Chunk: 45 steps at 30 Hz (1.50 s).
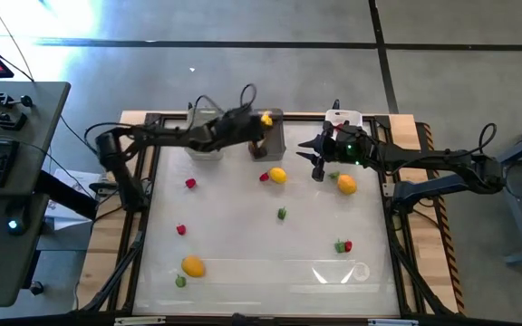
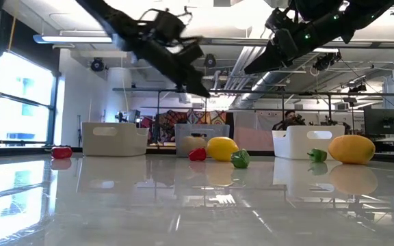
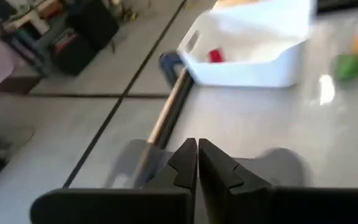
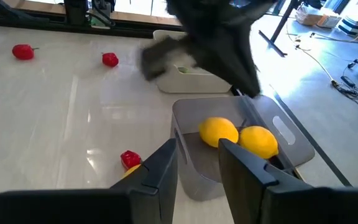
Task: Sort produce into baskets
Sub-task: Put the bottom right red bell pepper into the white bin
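Holding two glossy yellow lemons point(image 4: 238, 137) — grey basket point(image 4: 291, 146), translucent walls.

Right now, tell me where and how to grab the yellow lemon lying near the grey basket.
Take the yellow lemon across its short middle, coming straight down from above. It lies on its side on the table, rounded and free on top. A small red piece sits close on one side, so set the claw fingers on the other two flanks. The right claw, open, looks nearest.

Left hand point(image 3: 197, 163) at six o'clock, fingers pressed together, empty; white basket point(image 3: 247, 53) at one o'clock holds a red piece point(image 3: 215, 56); green bit point(image 3: 348, 66) at two
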Each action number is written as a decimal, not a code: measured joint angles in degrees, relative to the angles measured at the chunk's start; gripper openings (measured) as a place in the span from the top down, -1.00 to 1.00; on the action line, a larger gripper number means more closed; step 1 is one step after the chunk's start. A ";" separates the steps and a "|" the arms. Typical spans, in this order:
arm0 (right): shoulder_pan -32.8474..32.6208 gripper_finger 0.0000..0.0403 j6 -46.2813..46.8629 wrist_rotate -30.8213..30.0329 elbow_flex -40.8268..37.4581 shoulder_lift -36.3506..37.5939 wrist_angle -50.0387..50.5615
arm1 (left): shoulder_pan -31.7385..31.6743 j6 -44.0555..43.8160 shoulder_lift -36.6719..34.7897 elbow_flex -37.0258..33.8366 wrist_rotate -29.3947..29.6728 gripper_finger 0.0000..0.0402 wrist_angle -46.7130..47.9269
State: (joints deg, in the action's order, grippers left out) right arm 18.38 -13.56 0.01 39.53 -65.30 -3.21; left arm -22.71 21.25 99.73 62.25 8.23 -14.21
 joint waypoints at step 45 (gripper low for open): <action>-25.95 0.47 53.44 0.08 3.91 0.02 49.65 | 23.64 -15.93 -20.95 -51.98 1.55 1.00 -47.56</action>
State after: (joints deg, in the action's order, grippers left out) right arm -7.57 39.88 0.09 43.44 -65.28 46.44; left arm 0.93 5.32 78.78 10.26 9.78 -61.78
